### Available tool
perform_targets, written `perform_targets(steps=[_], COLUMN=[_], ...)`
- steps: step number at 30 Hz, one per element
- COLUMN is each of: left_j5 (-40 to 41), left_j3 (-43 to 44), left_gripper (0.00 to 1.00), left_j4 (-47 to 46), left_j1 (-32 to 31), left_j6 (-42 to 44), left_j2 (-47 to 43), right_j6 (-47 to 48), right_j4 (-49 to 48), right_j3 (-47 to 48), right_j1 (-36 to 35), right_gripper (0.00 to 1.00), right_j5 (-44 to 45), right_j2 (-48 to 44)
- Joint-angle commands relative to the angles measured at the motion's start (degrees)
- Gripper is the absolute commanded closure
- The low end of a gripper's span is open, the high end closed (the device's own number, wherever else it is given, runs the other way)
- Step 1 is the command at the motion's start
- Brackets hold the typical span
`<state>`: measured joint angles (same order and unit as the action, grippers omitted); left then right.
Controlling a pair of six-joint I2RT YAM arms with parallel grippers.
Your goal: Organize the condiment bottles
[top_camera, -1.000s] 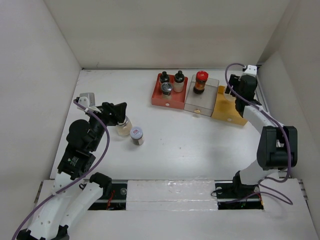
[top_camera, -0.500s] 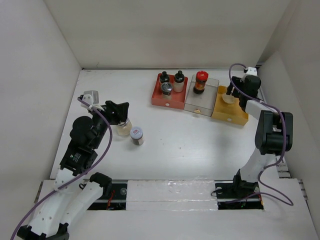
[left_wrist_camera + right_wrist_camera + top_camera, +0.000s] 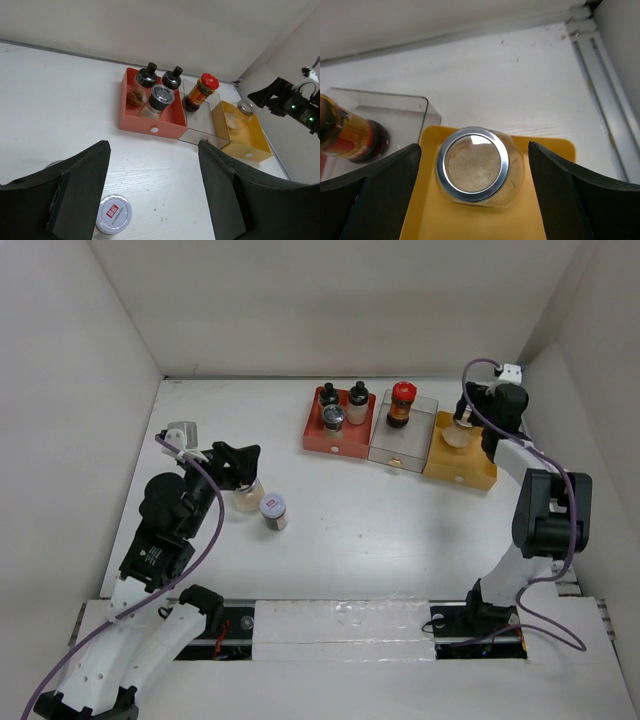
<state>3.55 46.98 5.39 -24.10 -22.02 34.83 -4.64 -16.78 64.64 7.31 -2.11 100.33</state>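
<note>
Status: right hand point(image 3: 474, 155) open, gripping nothing, hovers over silver-rimmed round glass jar of pale powder point(image 3: 473, 165) sitting in yellow rectangular tray point(image 3: 425, 225). Left hand point(image 3: 152, 150) open, empty, above white counter point(image 3: 60, 90), near small white-capped glass jar point(image 3: 113, 214). Red-capped dark glass jar point(image 3: 200, 92) stands in clear rectangular tray point(image 3: 200, 132).

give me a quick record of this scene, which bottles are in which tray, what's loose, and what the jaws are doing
red tray: two black-capped bottles, one silver-topped bottle
clear tray: one red-capped bottle
yellow tray: one silver-lidded jar
loose on table: pale jar, white-capped jar
left gripper: jaws open, beside pale jar
right gripper: jaws open, over silver-lidded jar
</note>
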Motion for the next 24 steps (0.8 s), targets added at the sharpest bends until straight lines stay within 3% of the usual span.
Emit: perform_targets(steps=[1,5,6,8,9,12,13,17,18,20,24], left_j5=[-0.8,2.5,3.3,5.6,8.9,12.9,14.2,17.8,18.5,19.8,18.5], left_j3=[0.9,0.9,0.9,0.9,0.9,0.9,0.9,0.9,1.4,1.4,1.4], left_gripper=[0.33,0.33,0.33,0.32,0.32,0.27,0.27,0.19,0.18,0.13,0.07], left_j4=[-2.7,-2.1,-2.1,-1.6,-1.6,0.2,0.2,0.8,1.5,1.5,0.9], left_j1=[0.1,0.1,0.1,0.1,0.1,0.1,0.1,0.6,0.6,1.2,1.8], left_j6=[-0.2,-0.2,-0.8,-0.8,-1.4,-2.8,-2.9,-3.4,-3.9,-4.4,-4.4], left_j2=[0.0,-1.2,-2.0,-2.8,-2.8,-4.2,-4.9,-5.6,-6.3,-7.0,-7.7], right_j6=[-0.3,0.9,0.9,0.9,0.9,1.4,1.9,4.5,5.7,6.5,7.0], right_j4=[-2.8,-2.8,-2.8,-4.1,-4.1,-4.1,-3.4,1.6,2.4,5.0,8.3], right_j3=[0.2,-2.0,-2.0,-2.6,-2.6,1.0,2.4,12.8,14.3,19.3,26.8], right_j1=[-1.5,-8.2,-12.5,-17.9,-23.9,-33.3,-39.0,-50.4,-52.3,-56.0,-58.7], right_gripper=[0.06,0.13,0.29,0.48,0.56,0.61,0.56,0.12,0.07,0.01,0.01], right_j5=[2.9,-1.8,-3.9,-7.1,-9.9,-12.5,-14.6,-18.6,-18.6,-16.8,-17.4], right_j2=[-9.1,-15.2,-15.2,-15.8,-14.9,-10.5,-8.9,-0.7,2.3,5.5,13.2])
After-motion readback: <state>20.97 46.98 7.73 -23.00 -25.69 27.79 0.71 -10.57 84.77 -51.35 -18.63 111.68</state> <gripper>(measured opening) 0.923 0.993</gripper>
